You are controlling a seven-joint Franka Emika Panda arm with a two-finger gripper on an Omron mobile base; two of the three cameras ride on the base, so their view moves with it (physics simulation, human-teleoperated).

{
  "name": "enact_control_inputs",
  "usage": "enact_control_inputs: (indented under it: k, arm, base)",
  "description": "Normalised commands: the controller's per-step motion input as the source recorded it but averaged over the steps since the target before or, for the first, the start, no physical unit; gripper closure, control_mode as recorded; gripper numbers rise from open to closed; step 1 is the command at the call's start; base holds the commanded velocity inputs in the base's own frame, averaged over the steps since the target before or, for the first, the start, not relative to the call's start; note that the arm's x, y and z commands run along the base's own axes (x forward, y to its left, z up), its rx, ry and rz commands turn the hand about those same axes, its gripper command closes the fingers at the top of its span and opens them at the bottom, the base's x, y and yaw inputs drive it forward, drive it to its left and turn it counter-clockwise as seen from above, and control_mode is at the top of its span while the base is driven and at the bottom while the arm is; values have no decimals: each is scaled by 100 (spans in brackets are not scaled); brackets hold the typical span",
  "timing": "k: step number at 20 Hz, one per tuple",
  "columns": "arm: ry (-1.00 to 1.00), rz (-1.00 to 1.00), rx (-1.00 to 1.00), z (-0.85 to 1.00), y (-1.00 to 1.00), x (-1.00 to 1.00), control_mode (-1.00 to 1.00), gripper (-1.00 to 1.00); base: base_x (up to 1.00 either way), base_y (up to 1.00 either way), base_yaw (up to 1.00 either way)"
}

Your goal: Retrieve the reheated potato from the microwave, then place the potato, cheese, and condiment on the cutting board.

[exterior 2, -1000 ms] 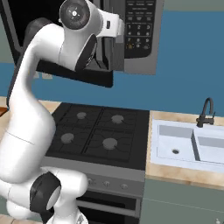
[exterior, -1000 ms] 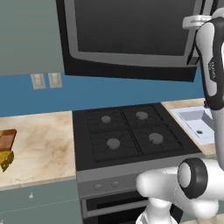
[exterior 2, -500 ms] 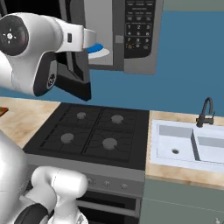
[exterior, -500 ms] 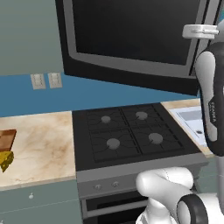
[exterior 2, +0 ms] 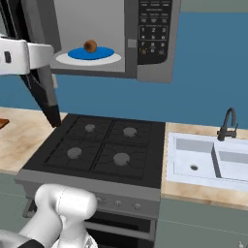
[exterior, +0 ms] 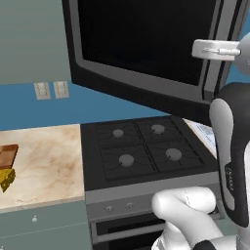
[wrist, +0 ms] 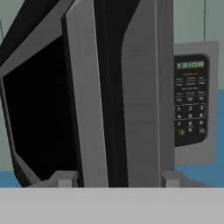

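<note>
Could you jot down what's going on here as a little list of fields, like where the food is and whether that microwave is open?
microwave: door swung open, inside lit
potato: on a blue plate inside the microwave
cheese: on the counter left of the stove
cutting board: just behind the cheese, mostly cut off by the picture's edge
fingers: apart, either side of the open door's edge
sink: right of the stove
</note>
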Motion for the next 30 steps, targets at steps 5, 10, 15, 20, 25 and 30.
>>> enact_control_inputs:
  k: [5, 10, 15, 20, 25, 30]
  arm:
    - [6, 0, 0, 0, 26, -73, -100, -100]
    - [1, 0, 0, 0, -15, -43, -100, -100]
    - [-1, 4, 7, 4, -67, -90, -100, -100]
    - [0, 11, 17, 5, -92, -47, -100, -100]
    - [9, 15, 31, -3, -76, 58, -100, -100]
    - [24, 19, 38, -25, -22, 100, -100, -100]
  base:
    - [0, 0, 0]
    - [0, 0, 0]
    - [0, 0, 0]
    - [0, 0, 0]
    - [0, 0, 0]
    - [0, 0, 0]
